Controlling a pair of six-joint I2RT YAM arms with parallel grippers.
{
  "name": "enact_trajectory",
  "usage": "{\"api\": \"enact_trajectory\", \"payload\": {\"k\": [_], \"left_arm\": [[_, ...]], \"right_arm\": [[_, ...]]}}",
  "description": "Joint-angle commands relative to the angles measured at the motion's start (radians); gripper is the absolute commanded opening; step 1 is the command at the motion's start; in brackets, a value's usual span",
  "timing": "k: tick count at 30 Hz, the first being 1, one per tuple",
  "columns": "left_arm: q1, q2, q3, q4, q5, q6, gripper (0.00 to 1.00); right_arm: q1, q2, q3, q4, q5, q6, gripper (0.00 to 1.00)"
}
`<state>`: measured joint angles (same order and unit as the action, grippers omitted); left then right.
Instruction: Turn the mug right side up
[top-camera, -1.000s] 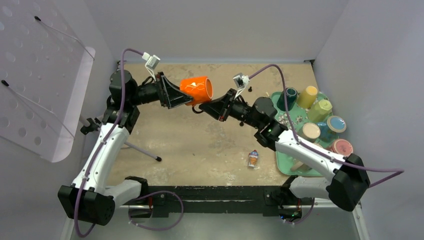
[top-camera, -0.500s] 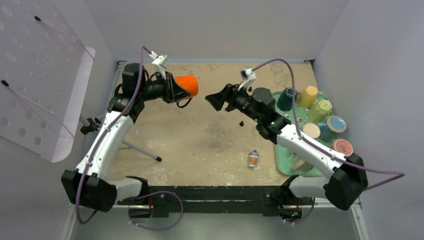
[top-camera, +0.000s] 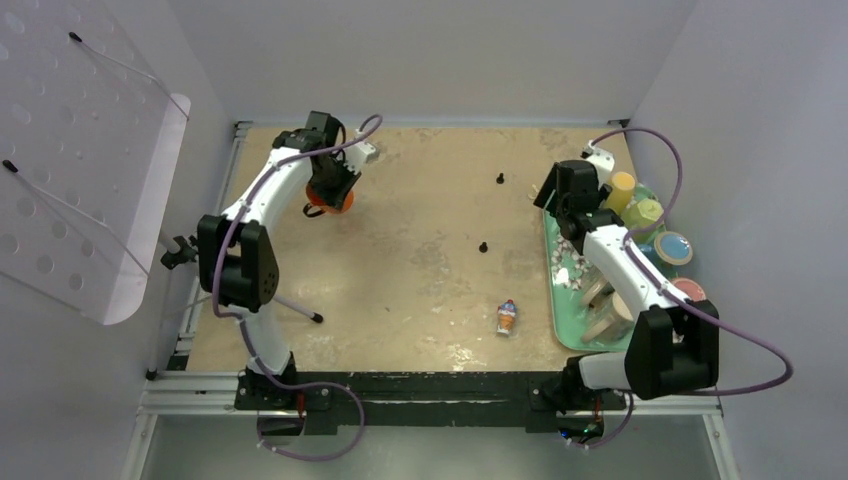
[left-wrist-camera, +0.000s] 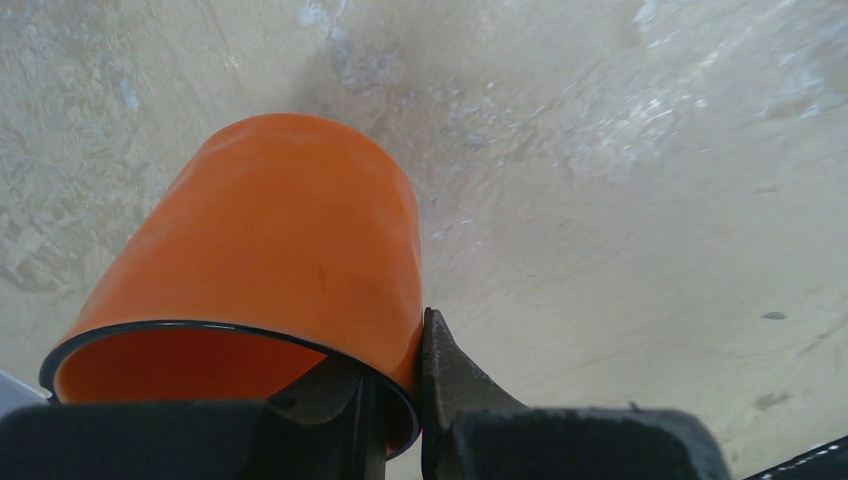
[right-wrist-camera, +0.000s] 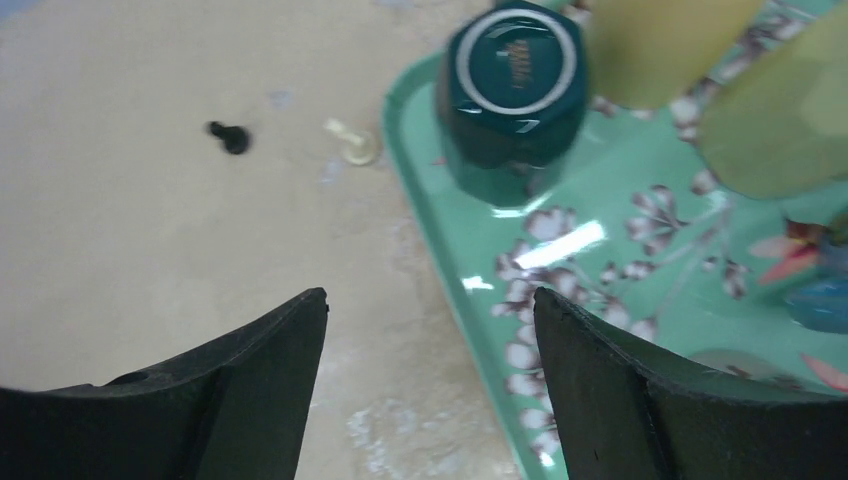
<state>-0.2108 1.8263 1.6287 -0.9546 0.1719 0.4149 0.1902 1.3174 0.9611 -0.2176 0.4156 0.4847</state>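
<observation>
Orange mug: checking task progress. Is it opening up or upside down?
Opening up. In the left wrist view the orange mug shows its open rim toward the camera, its wall pinched by the left gripper.

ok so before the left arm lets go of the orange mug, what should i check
1. Opening up: ok. The orange mug shows its open rim to the left wrist camera, base toward the table.
2. Grip: ok. The left gripper pinches the rim wall, one finger inside, one outside.
3. Base resting on the table: cannot tell, the contact is hidden.
4. Mug level: cannot tell from these angles.
5. Right gripper out of the way: ok. It is open over the tray edge, well apart from the mug.
</observation>
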Motion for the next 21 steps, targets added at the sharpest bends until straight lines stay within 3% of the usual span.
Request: {"api": "enact_trajectory", "payload": {"k": [1,6,12,19,21], "left_arm": [[0.001,0.088,0.117,-0.101,-0.137,0.157,0.00],[0.001,0.190,0.139,-0.151,-0.115,0.193,0.00],[0.005,0.210,0.116,-0.146,-0.045,0.214,0.00],[0.021,0.206,0.115,-0.146,0.045,0.230,0.23],[0.021,0.207,0.112,-0.147,0.048,0.240,0.33]], "right_arm": [[-0.067,0.021,0.010,-0.055,0.138,-0.040,0.78],[-0.084,0.076,0.042,-0.022,0.140,-0.035,0.77],[-0.124,0.136,0.151,-0.041,0.117,-0.106,0.83],[-0.174,0.213,0.256,-0.053,0.075,-0.151,0.88],[-0.185,0.242,0.296,-0.057,0.053,-0.161,0.89]]}}
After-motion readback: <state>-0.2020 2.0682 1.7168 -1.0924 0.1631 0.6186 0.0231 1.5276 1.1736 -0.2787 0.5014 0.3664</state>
